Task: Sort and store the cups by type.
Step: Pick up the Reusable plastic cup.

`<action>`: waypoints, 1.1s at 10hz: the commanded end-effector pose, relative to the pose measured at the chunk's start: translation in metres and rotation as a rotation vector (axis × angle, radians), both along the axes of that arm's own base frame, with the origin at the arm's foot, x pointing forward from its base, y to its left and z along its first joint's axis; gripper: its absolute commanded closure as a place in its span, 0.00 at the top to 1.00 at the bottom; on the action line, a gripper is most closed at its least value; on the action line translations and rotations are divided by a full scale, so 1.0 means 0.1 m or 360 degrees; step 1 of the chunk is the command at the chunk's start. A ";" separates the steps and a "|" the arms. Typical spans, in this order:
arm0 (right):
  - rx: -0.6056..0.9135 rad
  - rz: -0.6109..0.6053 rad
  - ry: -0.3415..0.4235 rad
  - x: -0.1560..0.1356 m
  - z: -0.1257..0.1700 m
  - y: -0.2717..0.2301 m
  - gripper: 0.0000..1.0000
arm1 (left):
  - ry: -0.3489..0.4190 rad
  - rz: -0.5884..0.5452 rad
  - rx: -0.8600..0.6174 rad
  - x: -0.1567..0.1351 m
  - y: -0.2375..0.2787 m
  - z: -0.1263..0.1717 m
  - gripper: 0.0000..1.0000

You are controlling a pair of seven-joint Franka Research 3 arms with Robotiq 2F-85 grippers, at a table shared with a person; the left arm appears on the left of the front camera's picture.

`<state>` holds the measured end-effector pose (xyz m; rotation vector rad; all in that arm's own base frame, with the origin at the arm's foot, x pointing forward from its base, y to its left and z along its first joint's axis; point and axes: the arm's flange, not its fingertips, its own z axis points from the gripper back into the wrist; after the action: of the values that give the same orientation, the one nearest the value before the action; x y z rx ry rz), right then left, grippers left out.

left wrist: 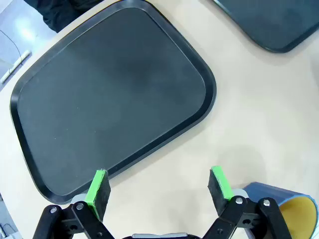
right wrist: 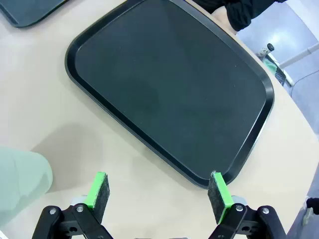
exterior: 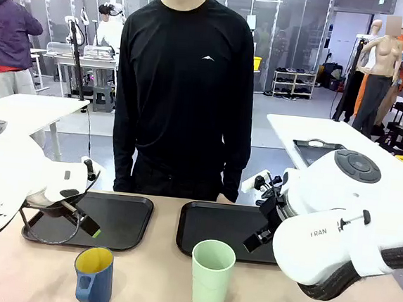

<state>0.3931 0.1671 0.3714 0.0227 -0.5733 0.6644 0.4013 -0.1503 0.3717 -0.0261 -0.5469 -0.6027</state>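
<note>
Because nothing has been sorted yet, the front view shows both cups on the bare table (exterior: 147, 287) and not in a tray. The left tray (exterior: 121, 218) is my landmark. The dark blue mug (exterior: 94, 274) stands just off its near edge, on the robot's side, handle turned toward the robot. The mint-green tumbler (exterior: 211, 279) stands upright beyond the tray's near right corner. The right tray (exterior: 212, 226) lies just beside the left tray with a narrow gap between them. I take the pair to be one tray per type of cup. The left gripper (exterior: 89, 224) hangs low over the left tray's near part. The right gripper (exterior: 257, 237) is well off to that tray's right. A person (exterior: 186, 86) stands past the left tray's far edge, arms down, taking no part.

In the left wrist view, the left gripper (left wrist: 159, 181) has its green pads spread wide with nothing between them. They sit above the bare table just off the left tray's (left wrist: 109, 94) rim. The mug (left wrist: 294, 209) lies outside the tray and beside one finger, not between the two. A grasp would need a sideways shift first.

In the right wrist view, the right gripper (right wrist: 159, 181) also has its pads apart and empty, above the rim of the right tray (right wrist: 169, 84). The left tray's corner (right wrist: 25, 10) shows far off. The tumbler (right wrist: 20, 184) stands outside the fingers, so this arm looks poised, not committed.
</note>
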 end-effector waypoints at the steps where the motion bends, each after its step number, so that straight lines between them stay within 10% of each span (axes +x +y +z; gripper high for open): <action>1: 0.0000 0.0000 0.0000 0.00 0.00 0.00 1.00 | 0.0000 -0.0001 0.0000 0.00 0.00 0.00 1.00; 11: 0.0000 0.0000 0.0000 0.00 0.00 0.00 1.00 | 0.0000 -0.0001 0.0000 0.00 0.00 0.00 1.00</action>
<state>0.3931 0.1673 0.3715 0.0213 -0.5735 0.6671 0.4012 -0.1507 0.3717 -0.0261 -0.5469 -0.6036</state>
